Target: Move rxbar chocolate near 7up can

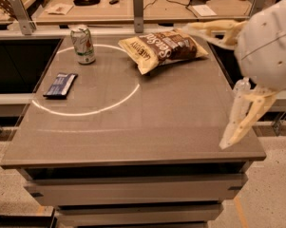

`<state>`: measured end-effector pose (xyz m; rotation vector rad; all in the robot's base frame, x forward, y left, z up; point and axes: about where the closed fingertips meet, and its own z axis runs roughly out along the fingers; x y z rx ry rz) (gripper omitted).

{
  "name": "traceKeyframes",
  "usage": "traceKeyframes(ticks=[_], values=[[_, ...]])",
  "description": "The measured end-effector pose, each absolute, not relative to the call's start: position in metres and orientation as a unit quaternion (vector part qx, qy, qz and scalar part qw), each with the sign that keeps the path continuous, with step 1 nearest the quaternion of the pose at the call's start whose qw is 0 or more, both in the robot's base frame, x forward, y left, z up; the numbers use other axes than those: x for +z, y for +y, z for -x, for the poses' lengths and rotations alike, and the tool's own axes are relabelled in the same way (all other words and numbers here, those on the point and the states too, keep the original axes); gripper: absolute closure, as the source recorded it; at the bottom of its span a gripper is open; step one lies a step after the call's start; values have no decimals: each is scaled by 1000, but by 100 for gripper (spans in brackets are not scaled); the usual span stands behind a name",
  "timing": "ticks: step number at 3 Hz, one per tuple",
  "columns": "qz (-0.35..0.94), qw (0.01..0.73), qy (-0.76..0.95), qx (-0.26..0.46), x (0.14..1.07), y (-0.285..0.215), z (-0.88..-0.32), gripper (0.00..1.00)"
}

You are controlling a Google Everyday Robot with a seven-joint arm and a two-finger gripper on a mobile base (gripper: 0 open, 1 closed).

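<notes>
The rxbar chocolate [60, 84], a small flat dark blue bar, lies near the table's left edge. The 7up can [82, 44] stands upright behind it at the back left, about a bar's length away. My gripper [232, 133] hangs at the table's right edge, slanting down over the middle of the right side, far from both the bar and the can. It holds nothing that I can see. A large white rounded arm part [268, 44] sits above it.
A large tan-and-brown chip bag [162, 47] lies at the back middle of the brown table [147, 132]. A pale ring [88, 112] is marked on the tabletop's left half. A second bench [147, 6] with cables stands behind. A dark gap lies to the left.
</notes>
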<state>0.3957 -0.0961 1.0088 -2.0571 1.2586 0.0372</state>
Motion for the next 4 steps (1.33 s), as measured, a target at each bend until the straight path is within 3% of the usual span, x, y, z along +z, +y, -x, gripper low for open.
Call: traceKeyframes(ticks=[2,3,4], values=[[832,402,378,-59,952,-16,-381,0],[836,411,346,-112,963,-12,-394,0],[837,409,343,-116,966,-10,-394,0]])
